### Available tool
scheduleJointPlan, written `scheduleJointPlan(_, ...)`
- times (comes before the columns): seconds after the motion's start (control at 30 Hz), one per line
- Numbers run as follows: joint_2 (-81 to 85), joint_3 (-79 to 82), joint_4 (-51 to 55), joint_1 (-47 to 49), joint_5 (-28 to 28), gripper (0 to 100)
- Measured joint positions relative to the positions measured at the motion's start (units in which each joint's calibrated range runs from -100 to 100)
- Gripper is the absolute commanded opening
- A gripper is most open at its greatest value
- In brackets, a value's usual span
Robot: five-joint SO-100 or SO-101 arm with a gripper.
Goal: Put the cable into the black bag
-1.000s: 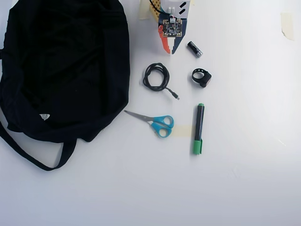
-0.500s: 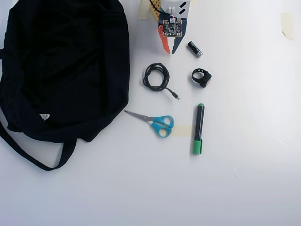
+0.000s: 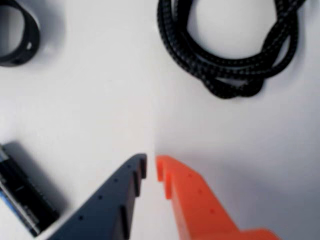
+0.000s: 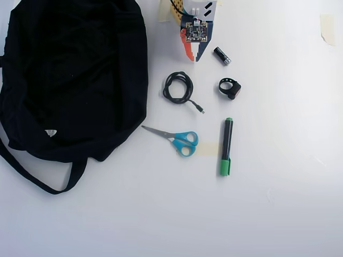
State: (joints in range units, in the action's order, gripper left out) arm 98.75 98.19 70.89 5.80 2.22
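Gripper [image 4: 194, 59]: near top edge of overhead view, tips pointing down-frame at the coil; jaws closed on nothing, dark and orange tips nearly touching in wrist view [image 3: 150, 165].

Cable [image 4: 178, 87]: small round coil flat on white table [image 4: 278, 214], just below gripper tips, loose tail with plug trailing toward lower right. Untouched. In wrist view [image 3: 227, 50], braided black cord, several turns overlapping.

Black bag [image 4: 69, 80]: large, soft, left of cable, strap looping off lower left; mouth not clearly discernible from above.

Neighbours: battery [image 4: 222, 55] just right of gripper; black ring strap [image 4: 230, 88] right of cable; scissors [image 4: 177, 138] below cable; green marker [image 4: 226, 146] lower right.

Risks, as judged: descent with jaws unopened, pushing coil instead of straddling it; pinch on a single turn, coil unwinding and tail dragging across scissors; thin cord slipping from tips; release over collapsed cloth, cable left on top of bag rather than inside; stray contact with battery.

Writing: small white tag [image 4: 50, 132] on bag, illegible. No brand readable elsewhere.
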Motion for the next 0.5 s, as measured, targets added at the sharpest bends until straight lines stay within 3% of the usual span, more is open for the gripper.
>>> scheduleJointPlan(0.5, -0.25, 0.00, -0.17, 0.59, 0.00, 2)
